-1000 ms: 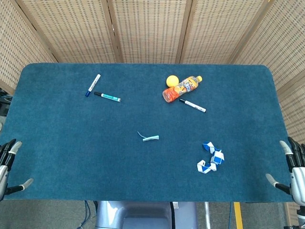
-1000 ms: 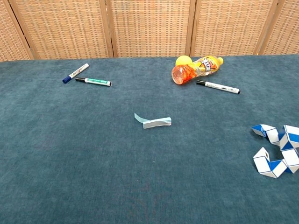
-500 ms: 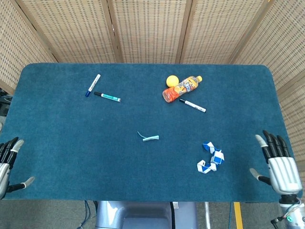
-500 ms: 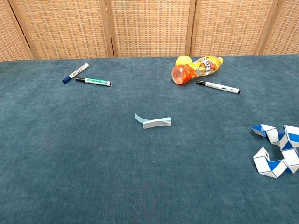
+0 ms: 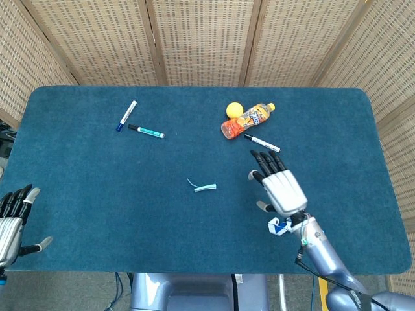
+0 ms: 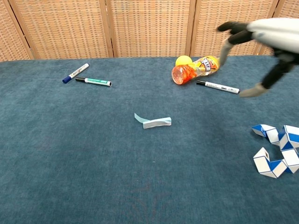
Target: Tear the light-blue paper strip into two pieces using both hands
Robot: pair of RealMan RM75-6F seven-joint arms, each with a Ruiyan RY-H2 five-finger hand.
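Left hand (image 5: 11,223) sits at the table's (image 5: 78,194) near-left edge, palm down, fingers spread, holding nothing. Towards the far left lie two markers: a blue-capped one (image 5: 126,115) and a teal one (image 5: 146,131), tips near each other but apart. The paper strip (image 5: 203,187) lies near the table's centre, partly curled (one end lifts off the cloth in the chest view (image 6: 153,122)), untouched by either hand. Further back and right, a yellow ball (image 5: 234,109) touches an orange bottle (image 5: 247,120) lying on its side; a black-capped marker (image 5: 262,143) lies just beside the bottle. Right hand (image 5: 279,184) hovers above the table, right of the strip and well apart from it, fingers spread, empty. A blue-and-white folding puzzle (image 5: 280,227) shows partly beneath its wrist.
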